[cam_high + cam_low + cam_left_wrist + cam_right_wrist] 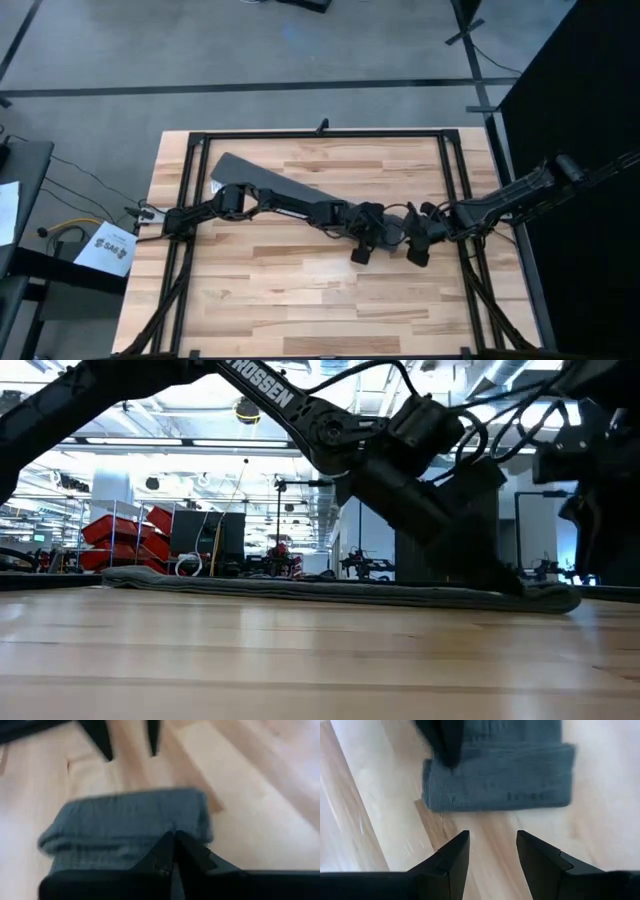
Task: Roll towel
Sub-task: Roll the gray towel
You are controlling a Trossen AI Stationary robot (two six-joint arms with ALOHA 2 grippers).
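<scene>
The dark grey towel point(270, 185) lies as a long flat strip slanting from the table's far left toward its middle. Its right end point(510, 775) is turned over into a thicker band. A small white tag point(215, 187) shows at the left end. My left arm reaches along the strip, and my left gripper point(172, 840) is shut at that turned-over end point(125, 820). My right gripper point(492, 845) stands open just right of the end, low over bare wood, with nothing between its fingers. The low view shows the towel point(330, 590) flat on the table. My left gripper meets the turned-over right end of the towel at the band's inner edge point(451, 770), near one corner. Its shut fingers point(442, 742) come down on it slanting from the table's left. How many layers lie between them cannot be told. The towel stays on the table.
A black metal frame point(320, 133) runs around the wooden tabletop point(300, 290). Bare wood lies on the near side of the towel and arms. In the low view, a hall with red racks point(125, 530) shows beyond the table.
</scene>
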